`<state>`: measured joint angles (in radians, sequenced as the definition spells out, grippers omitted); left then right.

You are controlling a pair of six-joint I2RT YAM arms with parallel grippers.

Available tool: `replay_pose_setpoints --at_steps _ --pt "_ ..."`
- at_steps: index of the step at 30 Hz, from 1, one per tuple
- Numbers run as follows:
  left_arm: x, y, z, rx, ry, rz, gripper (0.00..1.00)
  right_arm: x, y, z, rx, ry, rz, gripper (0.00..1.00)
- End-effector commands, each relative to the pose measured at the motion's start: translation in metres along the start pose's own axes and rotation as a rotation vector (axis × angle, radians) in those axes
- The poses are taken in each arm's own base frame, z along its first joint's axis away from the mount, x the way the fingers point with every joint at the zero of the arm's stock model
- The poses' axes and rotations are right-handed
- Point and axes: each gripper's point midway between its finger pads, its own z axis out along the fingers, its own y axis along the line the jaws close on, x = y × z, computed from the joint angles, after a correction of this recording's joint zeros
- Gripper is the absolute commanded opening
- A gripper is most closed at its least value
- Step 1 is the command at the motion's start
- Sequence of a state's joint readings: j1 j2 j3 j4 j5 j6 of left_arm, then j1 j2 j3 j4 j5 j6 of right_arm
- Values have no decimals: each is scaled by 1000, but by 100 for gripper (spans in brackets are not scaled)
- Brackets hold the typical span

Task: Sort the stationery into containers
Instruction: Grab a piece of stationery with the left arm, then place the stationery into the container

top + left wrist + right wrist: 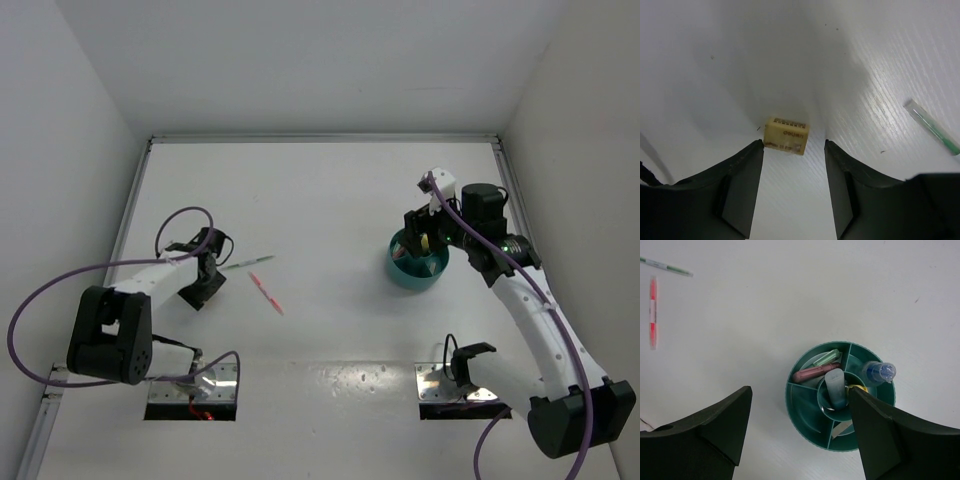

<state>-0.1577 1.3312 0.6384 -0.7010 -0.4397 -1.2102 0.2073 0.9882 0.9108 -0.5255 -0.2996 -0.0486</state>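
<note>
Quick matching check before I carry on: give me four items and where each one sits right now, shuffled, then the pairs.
Items:
1. eraser
2. light-blue marker
3. pink marker
4. red pen

Places:
A. central cup of the tub
B. on the table, near the green pen
C. on the table, at the fingertips of the part-open left gripper
D. outer tub compartment, next to a green marker

Pairs: 1-C, 2-A, 3-D, 4-B
</note>
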Motion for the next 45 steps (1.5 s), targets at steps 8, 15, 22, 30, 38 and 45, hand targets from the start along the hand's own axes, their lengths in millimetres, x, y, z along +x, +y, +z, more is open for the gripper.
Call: replay_pose_setpoints --at_steps 8,15,22,30,38,45 --pt "-7 1 8 -46 -20 -34 58 -8 3 -2 -12 -35 -17 78" --pt "-8 -2 10 -48 -19 -34 46 -8 3 -2 -12 -35 -17 78" --pt "-6 -3 10 -44 -11 -34 23 -9 4 -4 -10 -44 -20 78" --pt "-13 -44 -28 142 -36 80 1 -5 4 -5 -3 -33 -7 78" --pt "49 -151 -171 782 -44 637 0 -5 -21 0 126 -37 -13 56" --pt "153 -204 -300 1390 74 1034 0 -15 -101 -34 633 -110 47 0"
